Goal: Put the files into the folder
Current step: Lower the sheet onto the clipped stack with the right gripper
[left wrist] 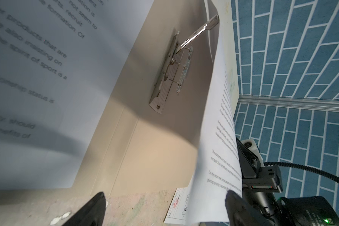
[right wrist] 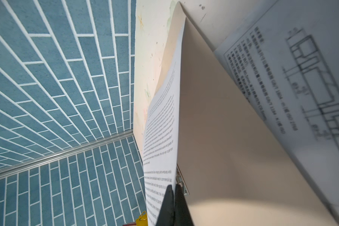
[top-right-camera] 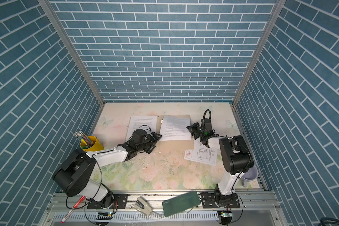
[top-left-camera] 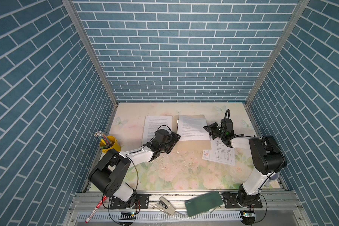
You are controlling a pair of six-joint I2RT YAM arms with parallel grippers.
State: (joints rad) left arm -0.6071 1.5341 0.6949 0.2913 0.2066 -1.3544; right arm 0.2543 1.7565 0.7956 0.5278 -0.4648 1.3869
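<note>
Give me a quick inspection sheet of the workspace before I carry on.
Surface: floral table, white flecks near the middle.
Job's things: tan folder open, clip lever raised; one text sheet on its left flap; second text sheet lifted over the right flap; drawing sheet outside, on the table.
Clutter: yellow pencil cup, stapler, green case, red pen, mug.
Grippers: left gripper open at the folder's near edge; right gripper shut on the second text sheet.
Cables: black leads looped along both arms.
Surroundings: blue brick-pattern walls.

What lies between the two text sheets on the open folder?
The metal clip, fixed to the bare tan folder; the left wrist view shows it.
</note>
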